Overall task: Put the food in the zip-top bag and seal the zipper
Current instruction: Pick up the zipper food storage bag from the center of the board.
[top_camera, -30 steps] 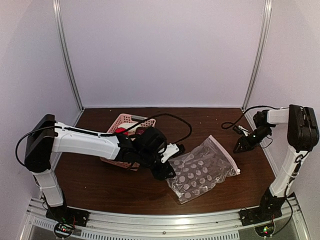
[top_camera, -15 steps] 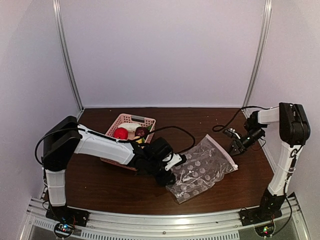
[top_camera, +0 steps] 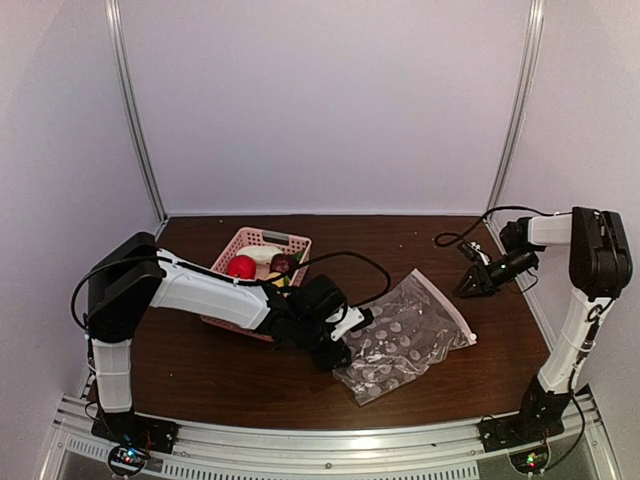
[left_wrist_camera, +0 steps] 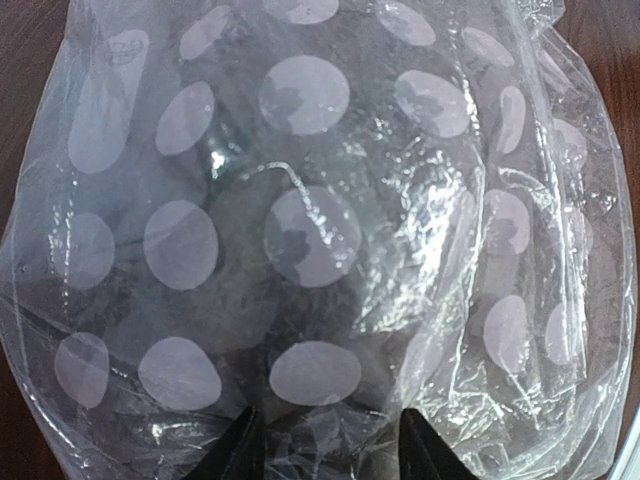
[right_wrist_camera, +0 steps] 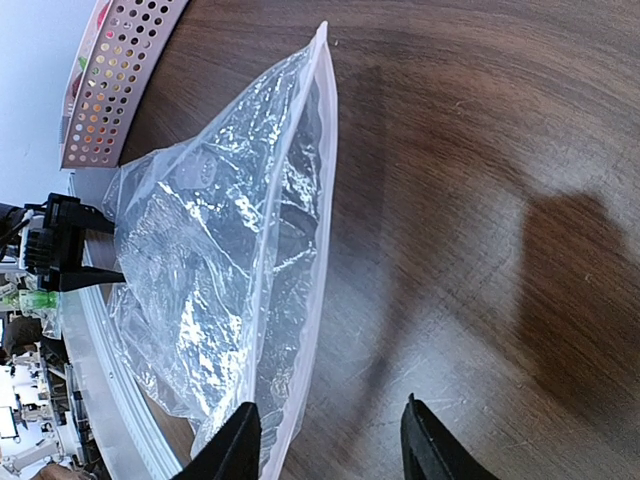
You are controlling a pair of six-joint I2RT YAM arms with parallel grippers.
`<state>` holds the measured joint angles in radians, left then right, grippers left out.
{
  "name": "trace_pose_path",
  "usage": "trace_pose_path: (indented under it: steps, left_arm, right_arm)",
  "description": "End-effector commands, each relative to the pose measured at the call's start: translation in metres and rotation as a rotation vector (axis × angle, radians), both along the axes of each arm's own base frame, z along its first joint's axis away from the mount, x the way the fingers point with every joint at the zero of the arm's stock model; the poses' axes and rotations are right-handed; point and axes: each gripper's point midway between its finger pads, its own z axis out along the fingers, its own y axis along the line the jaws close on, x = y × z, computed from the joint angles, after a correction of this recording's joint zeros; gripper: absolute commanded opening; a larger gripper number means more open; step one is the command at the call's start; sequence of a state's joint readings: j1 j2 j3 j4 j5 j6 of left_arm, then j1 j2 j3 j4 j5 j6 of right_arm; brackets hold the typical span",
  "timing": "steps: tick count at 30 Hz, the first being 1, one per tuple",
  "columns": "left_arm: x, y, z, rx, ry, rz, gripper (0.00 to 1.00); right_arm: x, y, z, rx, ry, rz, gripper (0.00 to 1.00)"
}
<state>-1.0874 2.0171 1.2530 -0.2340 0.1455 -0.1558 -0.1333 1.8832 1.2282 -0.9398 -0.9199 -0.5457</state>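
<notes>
The clear zip-top bag point(top_camera: 405, 335) with white dots lies flat and crinkled on the brown table. Its zipper point(top_camera: 448, 305) runs along the right edge and shows as a pale strip in the right wrist view point(right_wrist_camera: 322, 200). My left gripper point(top_camera: 345, 335) is half open at the bag's left end, and the bag point(left_wrist_camera: 320, 200) fills its view, with plastic between the tips point(left_wrist_camera: 330, 455). My right gripper point(top_camera: 468, 285) is half open and empty point(right_wrist_camera: 332, 445), just right of the zipper, above the table. The food sits in the pink basket point(top_camera: 240, 240): red point(top_camera: 241, 266), white radish point(top_camera: 262, 254), dark purple point(top_camera: 283, 263). The rest is hidden.
The pink basket stands left of the bag, behind my left arm, and shows in the right wrist view point(right_wrist_camera: 120, 90). Black cables trail from both wrists over the table. Metal uprights and white walls close the back and sides.
My left arm has come down and settled low at the bag's left end. My right gripper moved left toward the zipper, then drew slightly up and back. The bag shifted a little.
</notes>
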Motion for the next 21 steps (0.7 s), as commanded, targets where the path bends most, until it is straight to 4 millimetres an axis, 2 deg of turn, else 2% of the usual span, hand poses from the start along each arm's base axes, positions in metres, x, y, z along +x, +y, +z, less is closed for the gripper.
trace_pose_path:
  steps: [1, 4, 12, 16, 21]
  left_arm:
    - [0.005, -0.003, -0.005, -0.008, -0.007, 0.013, 0.45]
    - [0.006, -0.003, -0.005, -0.010, -0.009, 0.015, 0.45]
    - [0.005, -0.002, -0.007, -0.010, -0.007, 0.014, 0.45]
    - [0.005, -0.002, -0.008, -0.009, -0.006, 0.016, 0.45]
    - [0.005, -0.003, -0.008, -0.014, -0.006, 0.017, 0.45]
  right_arm:
    - [-0.005, 0.005, -0.006, 0.032, 0.039, 0.010, 0.50]
    - [-0.010, 0.007, -0.013, 0.037, 0.061, 0.014, 0.48]
    - [0.010, -0.004, -0.025, -0.039, 0.041, -0.058, 0.43]
    - [0.000, 0.004, -0.032, -0.031, 0.067, -0.010, 0.43]
    - [-0.017, 0.021, -0.024, 0.024, 0.083, 0.079, 0.47]
